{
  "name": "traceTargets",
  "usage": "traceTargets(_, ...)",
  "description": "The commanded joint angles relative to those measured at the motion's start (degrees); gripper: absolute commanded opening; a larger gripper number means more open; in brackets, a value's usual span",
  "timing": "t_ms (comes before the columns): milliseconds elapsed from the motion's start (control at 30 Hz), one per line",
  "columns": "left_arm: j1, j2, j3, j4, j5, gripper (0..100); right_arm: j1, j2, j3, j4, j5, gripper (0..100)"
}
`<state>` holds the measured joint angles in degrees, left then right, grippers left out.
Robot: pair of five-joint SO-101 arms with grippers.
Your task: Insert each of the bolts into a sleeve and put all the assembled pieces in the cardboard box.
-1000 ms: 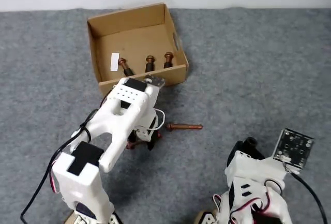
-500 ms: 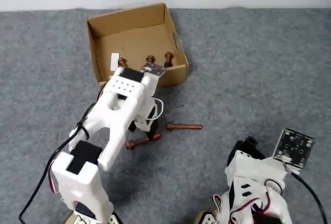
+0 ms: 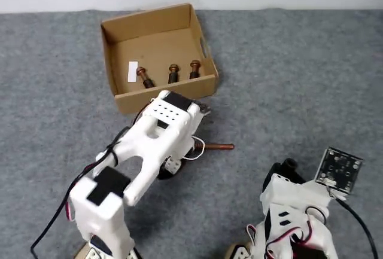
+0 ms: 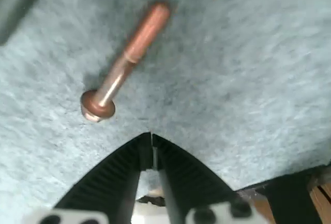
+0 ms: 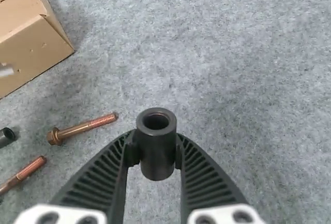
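The cardboard box (image 3: 122, 32) stands at the back with three assembled pieces (image 3: 173, 72) lined along its near wall. A copper bolt (image 3: 213, 146) lies on the carpet in front of it. My left arm (image 3: 167, 121) leans over the spot just left of that bolt. In the left wrist view, my left gripper (image 4: 151, 138) is shut and empty, a short way from a bolt (image 4: 126, 61) lying flat. My right gripper (image 5: 156, 154) is shut on a black sleeve (image 5: 156, 141), held bore-up above the carpet. Beyond it lie a bolt (image 5: 83, 127), a second bolt (image 5: 20, 172) and a loose black sleeve (image 5: 6, 136).
Grey carpet (image 3: 299, 79) covers the whole table, with open room to the right of the box. The right arm's base (image 3: 293, 217) sits at the front right. The box's corner (image 5: 31, 48) shows in the right wrist view.
My left arm has risen a little and shut its gripper, and now covers the bolt that lay beside it. The right arm has not moved.
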<state>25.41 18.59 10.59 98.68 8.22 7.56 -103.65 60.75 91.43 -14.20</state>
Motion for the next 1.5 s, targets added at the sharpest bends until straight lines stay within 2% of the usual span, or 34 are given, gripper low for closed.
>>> traceTargets(0, -2.4, 4.0, -0.2, -1.6, 1.7, 1, 0.5, -0.2, -0.3, -1.9, 0.8, 0.8)
traceTargets(233, -9.8, 9.5, -3.5, -10.5, 1.8, 1, 0.5, -0.2, -0.3, -1.9, 0.8, 0.8)
traceTargets(533, -11.7, 1.5, -24.3, -7.2, 6.5, 1, 0.5, -0.2, -0.3, -1.9, 0.8, 0.8)
traceTargets(667, -10.6, -2.1, -25.5, -6.4, 7.9, 1, 0.5, -0.2, -0.3, -1.9, 0.8, 0.8)
traceTargets(800, -8.7, -3.0, -25.5, 0.1, 8.9, 1, 0.5, -0.2, -0.3, -1.9, 0.8, 0.8)
traceTargets(1033, -4.5, -2.9, -17.7, 1.0, 29.6, 1, 0.5, -0.2, -0.3, -1.9, 0.8, 0.8)
traceTargets(1167, -5.0, -2.9, -13.8, -1.8, 45.2, 1, 0.5, -0.2, -0.2, -1.9, 0.8, 0.8)
traceTargets(1233, -6.1, -2.9, -12.8, -3.0, 50.5, 1, 0.5, -0.2, -0.2, -1.9, 0.8, 0.8)
traceTargets(1467, -8.6, -2.9, -12.5, -4.3, 50.2, 2, 0.5, -0.2, -0.2, -1.9, 0.8, 0.8)
